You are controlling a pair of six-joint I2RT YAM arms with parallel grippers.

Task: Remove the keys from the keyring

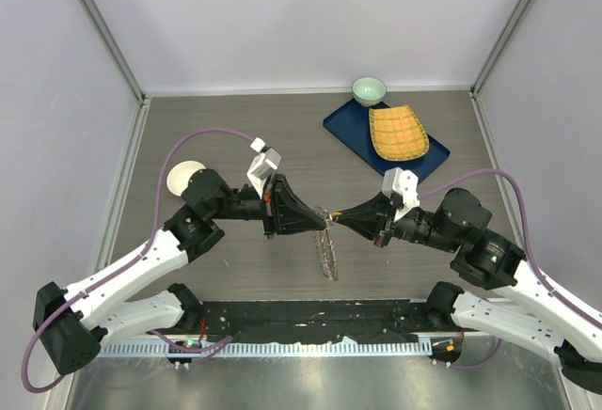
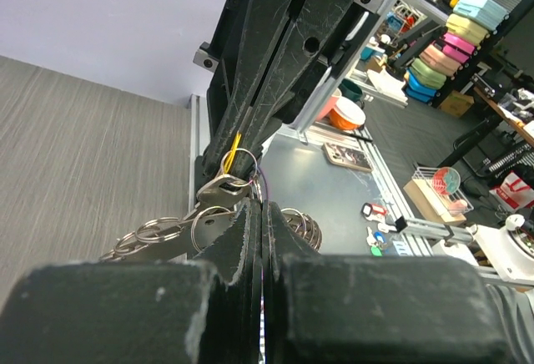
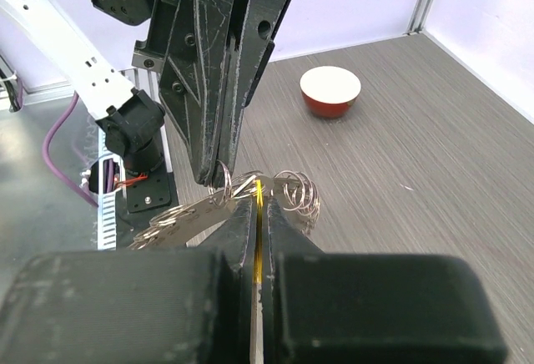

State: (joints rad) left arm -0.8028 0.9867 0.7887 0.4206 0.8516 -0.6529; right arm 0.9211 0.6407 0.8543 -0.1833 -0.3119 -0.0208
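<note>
Between the two sets of jaws, which meet tip to tip above the table, hangs the keyring [image 1: 328, 241]. The left gripper [image 1: 318, 221] is pressed together on what looks like a flat key head at the edge of the bunch. The right gripper [image 1: 342, 215] is pinched on a thin wire loop, with a yellow sliver [image 3: 260, 201] showing between its fingers. Just which piece each one holds is hard to tell, as the metal crowds together at the tips. Below the jaws the keys [image 1: 331, 261] dangle in a loose string and hang well above the table.

To do this step well, one gripper should hold the ring firm while the other works a single key along the wire towards the split. The pull should follow the curve of the ring, not go straight out. Small twists are likely to serve better than force, since thin metal can slip out of a tip grip. The hanging keys may snag and drag the bunch round.

Beyond the right jaws, well apart, a blue tray [image 1: 343, 128] carries a yellow woven dish [image 1: 398, 133], and a small green bowl [image 1: 369, 89] stands just past it. Behind the left jaws, beside that arm's elbow, sits a red bowl [image 3: 330, 90] with a white inside. None of these stands in the way; the crowding is only at the fingertips.
</note>
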